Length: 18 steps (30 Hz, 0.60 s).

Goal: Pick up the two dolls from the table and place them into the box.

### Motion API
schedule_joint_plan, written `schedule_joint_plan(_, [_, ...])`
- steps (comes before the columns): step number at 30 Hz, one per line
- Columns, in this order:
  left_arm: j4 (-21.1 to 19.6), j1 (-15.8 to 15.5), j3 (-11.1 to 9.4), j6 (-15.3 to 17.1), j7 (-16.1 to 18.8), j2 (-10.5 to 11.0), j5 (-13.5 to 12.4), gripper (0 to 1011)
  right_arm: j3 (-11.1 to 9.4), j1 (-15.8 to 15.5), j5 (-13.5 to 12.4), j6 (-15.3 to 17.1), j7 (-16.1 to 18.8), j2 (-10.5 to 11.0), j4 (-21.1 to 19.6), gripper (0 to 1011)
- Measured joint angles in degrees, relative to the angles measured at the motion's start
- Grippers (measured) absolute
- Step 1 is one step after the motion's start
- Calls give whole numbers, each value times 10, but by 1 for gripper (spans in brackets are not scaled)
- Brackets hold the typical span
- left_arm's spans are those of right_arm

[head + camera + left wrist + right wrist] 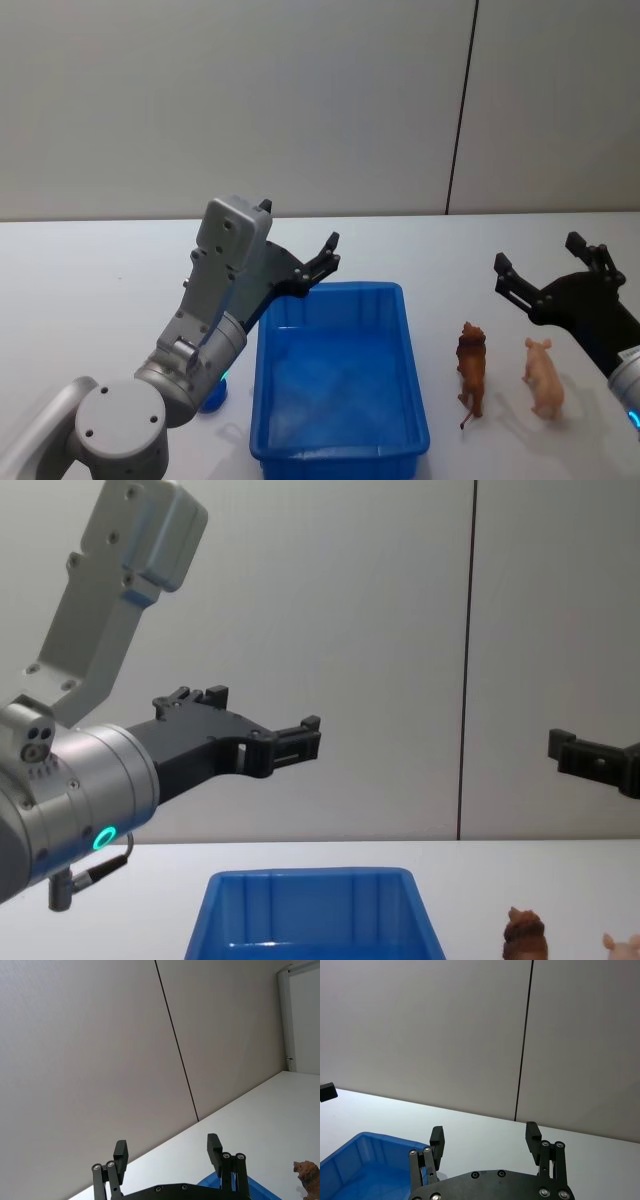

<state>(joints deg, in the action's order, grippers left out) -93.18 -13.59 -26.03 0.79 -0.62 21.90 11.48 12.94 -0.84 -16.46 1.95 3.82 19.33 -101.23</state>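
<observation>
Head view: a bright blue rectangular plastic box with ribbed inner walls is shown lying on a plain white table. Two small animal dolls are stood upright on the table to the right of the box, outside it. A dark brown lion-like figurine is placed near the box's right wall. A pale pink pig-like figurine is placed just beside the brown one, on the side away from the box, and the two are not touching. The left gripper is held in the air over the box's far left corner, with its jaws spread apart and empty. The right gripper is held to the right of the box, beyond both dolls and clear of them, with its jaws likewise spread apart and empty. In the chest view both grippers are seen well above the box's rim.
</observation>
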Motion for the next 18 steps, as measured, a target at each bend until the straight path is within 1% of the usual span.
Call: schedule_joint_plan(18, [0, 0, 0, 0, 0, 0, 0, 1001, 0, 0, 0, 0, 0, 0, 0, 1001])
